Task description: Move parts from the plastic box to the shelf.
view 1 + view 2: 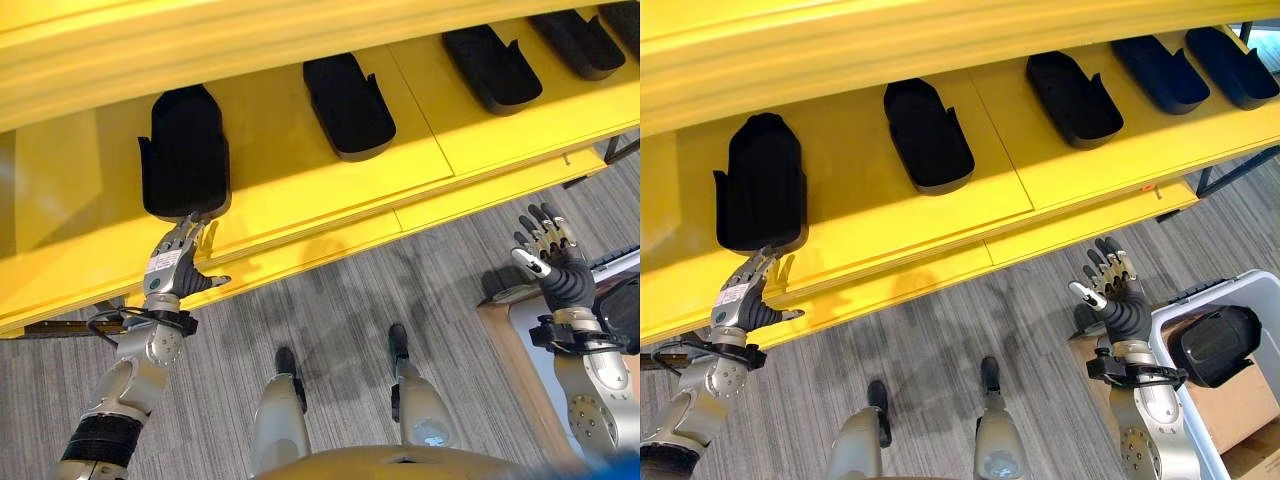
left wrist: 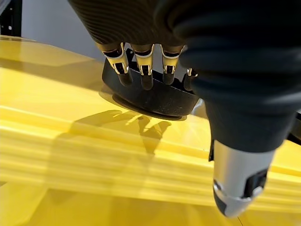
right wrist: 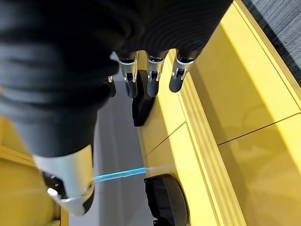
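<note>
Several black moulded parts lie in a row on the yellow shelf [image 1: 300, 175]. The leftmost part [image 1: 185, 150] stands nearest my left hand [image 1: 172, 268], which is open, its straight fingers [image 2: 146, 77] reaching the part's near end [image 2: 150, 99] at the shelf's front. My right hand [image 1: 1118, 300] hangs open over the floor, below the shelf's front edge and empty. Just right of it stands the pale plastic box [image 1: 1240, 283] with one black part [image 1: 1215, 345] inside.
More parts rest further right along the shelf [image 1: 928, 135] [image 1: 1073, 98] [image 1: 1160, 72]. An upper yellow shelf board [image 1: 200, 50] overhangs the row. Brown cardboard [image 1: 1240, 405] lies in the box under the part. Grey carpet [image 1: 340, 300] spreads below the shelf.
</note>
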